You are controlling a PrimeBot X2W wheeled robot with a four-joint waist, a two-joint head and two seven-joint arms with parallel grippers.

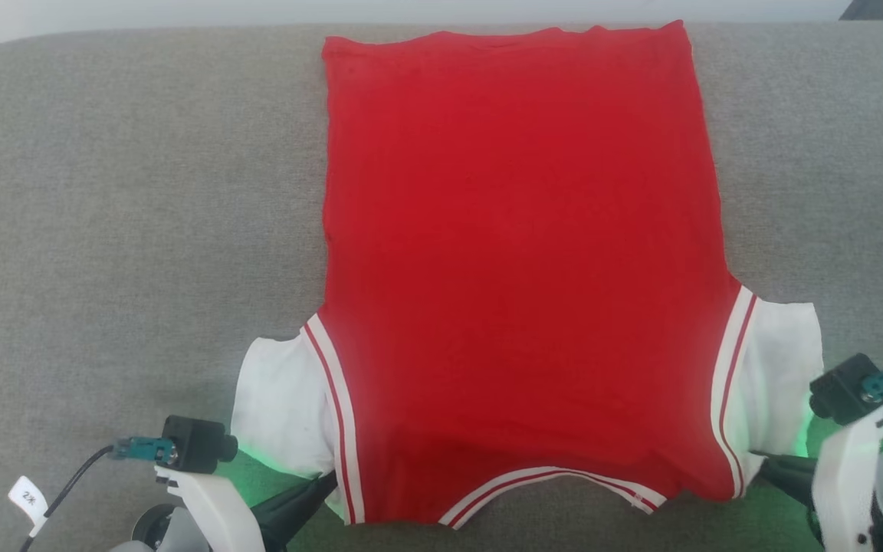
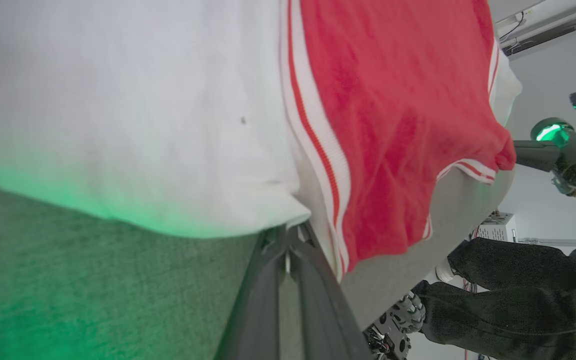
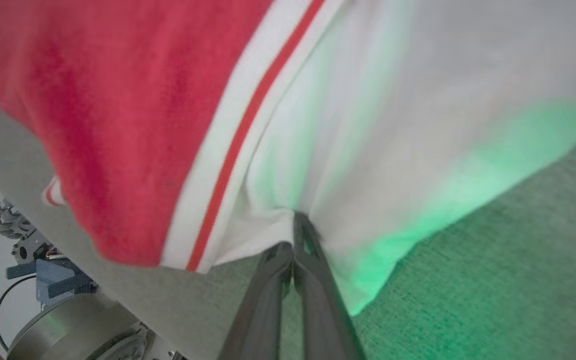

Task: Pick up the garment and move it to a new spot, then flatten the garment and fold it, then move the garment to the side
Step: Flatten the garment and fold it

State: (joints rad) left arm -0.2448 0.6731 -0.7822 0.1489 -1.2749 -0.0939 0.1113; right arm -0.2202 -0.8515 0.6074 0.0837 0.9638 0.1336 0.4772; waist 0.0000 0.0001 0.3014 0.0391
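Red garment [image 1: 518, 268] lies flat on the grey table [image 1: 104, 230], collar end toward the robot. Left jaws and right jaws each pinch a sleeve-side edge; thin bites, so imo an uneven pull could slip one corner and ruck it up

We hold both arms low at the near edge of the garment [image 1: 518, 253], one at each shoulder. Our left gripper [image 1: 331, 478] comes in from the garment's left side. Its two dark fingers [image 2: 258, 300] are pressed together, nipping the cloth where the white sleeve meets the striped seam. Our right gripper [image 1: 759, 460] mirrors it at the garment's right shoulder, with its fingers [image 3: 263, 305] closed on a small pucker of sleeve fabric (the tips are partly buried in it). Our pale left wrist [image 1: 211, 506] sits just outside the left sleeve and our right wrist [image 1: 844, 468] just outside the right, both glowing green.
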